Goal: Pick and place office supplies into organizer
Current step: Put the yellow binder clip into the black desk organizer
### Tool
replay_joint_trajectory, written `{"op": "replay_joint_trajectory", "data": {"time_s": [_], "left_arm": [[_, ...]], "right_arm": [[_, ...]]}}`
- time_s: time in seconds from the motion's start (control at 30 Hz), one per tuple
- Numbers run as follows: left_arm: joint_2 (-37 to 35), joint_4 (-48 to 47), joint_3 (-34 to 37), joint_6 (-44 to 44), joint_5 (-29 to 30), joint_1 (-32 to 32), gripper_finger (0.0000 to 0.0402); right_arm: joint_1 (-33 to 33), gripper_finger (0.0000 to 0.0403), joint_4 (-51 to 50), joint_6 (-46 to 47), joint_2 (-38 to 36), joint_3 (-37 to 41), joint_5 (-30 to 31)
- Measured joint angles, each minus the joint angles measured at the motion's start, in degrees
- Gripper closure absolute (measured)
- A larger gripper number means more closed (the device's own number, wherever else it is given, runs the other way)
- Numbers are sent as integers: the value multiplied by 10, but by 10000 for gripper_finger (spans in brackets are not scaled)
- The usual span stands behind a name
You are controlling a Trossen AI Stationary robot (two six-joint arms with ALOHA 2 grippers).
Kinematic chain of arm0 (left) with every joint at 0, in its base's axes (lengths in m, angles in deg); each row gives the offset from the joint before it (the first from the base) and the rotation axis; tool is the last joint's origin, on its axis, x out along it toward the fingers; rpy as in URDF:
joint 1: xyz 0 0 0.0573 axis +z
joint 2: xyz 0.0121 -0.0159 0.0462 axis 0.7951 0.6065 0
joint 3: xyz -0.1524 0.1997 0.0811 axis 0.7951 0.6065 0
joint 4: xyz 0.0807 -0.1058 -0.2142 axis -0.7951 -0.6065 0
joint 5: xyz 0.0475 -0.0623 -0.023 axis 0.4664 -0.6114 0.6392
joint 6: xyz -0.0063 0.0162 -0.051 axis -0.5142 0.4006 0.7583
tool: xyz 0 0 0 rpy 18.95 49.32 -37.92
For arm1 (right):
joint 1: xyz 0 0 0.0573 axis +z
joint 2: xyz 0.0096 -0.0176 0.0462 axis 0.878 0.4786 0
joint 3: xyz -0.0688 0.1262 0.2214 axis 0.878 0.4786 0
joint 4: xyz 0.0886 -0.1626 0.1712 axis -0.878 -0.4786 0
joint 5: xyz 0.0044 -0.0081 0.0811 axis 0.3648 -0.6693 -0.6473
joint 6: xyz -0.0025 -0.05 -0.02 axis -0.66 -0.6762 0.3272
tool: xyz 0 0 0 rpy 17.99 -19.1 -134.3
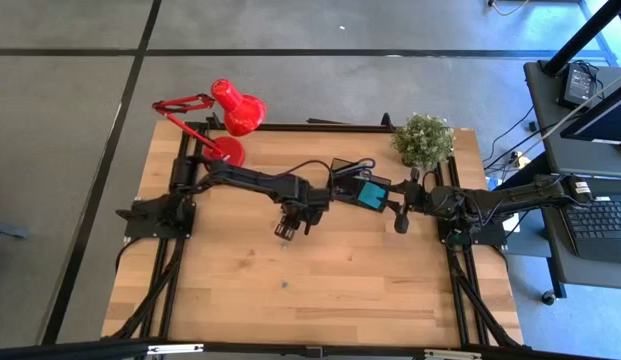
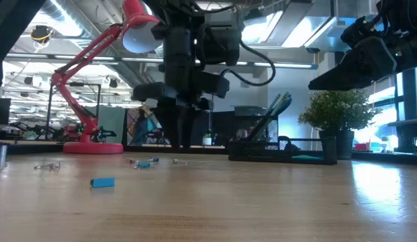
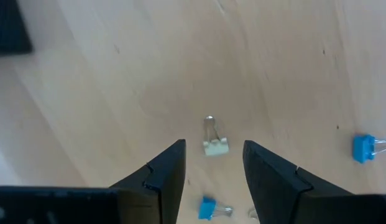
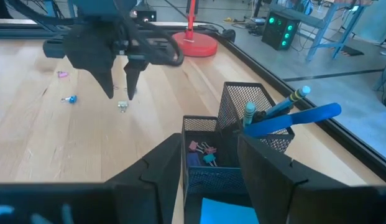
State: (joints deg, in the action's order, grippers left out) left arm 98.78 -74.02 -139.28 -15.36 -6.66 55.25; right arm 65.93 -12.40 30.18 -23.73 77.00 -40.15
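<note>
My left gripper [image 3: 214,150] [image 1: 287,228] points down at mid-table, open. A small white binder clip [image 3: 215,144] [image 4: 123,106] lies flat on the wood below it, in line with the gap between the fingertips and untouched. Two blue clips [image 3: 208,208] [image 3: 363,148] lie close by. The black mesh organizer [image 1: 358,186] [image 4: 242,124] stands at the table's far right and holds pens, a blue-handled tool [image 4: 292,119], loose clips and a teal pad [image 1: 371,195]. My right gripper [image 4: 210,149] [image 1: 400,218] hovers open over the right end of the organizer.
A red desk lamp [image 1: 230,115] stands at the far left, a potted plant [image 1: 422,140] at the far right corner. A blue block [image 2: 102,181], more clips [image 2: 144,163] [image 2: 47,165] and a pink clip [image 4: 62,74] lie scattered on the wooden table [image 1: 290,300].
</note>
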Motion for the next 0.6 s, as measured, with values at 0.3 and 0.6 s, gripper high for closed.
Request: {"op": "replay_joint_trajectory", "data": {"time_s": [0.3,0.6], "left_arm": [[23,-1,1,45,-2,1,247],[32,-7,1,77,-21,2,247]], "right_arm": [[0,241,-7,26,1,0,0],[0,241,-10,28,4,0,0]]}}
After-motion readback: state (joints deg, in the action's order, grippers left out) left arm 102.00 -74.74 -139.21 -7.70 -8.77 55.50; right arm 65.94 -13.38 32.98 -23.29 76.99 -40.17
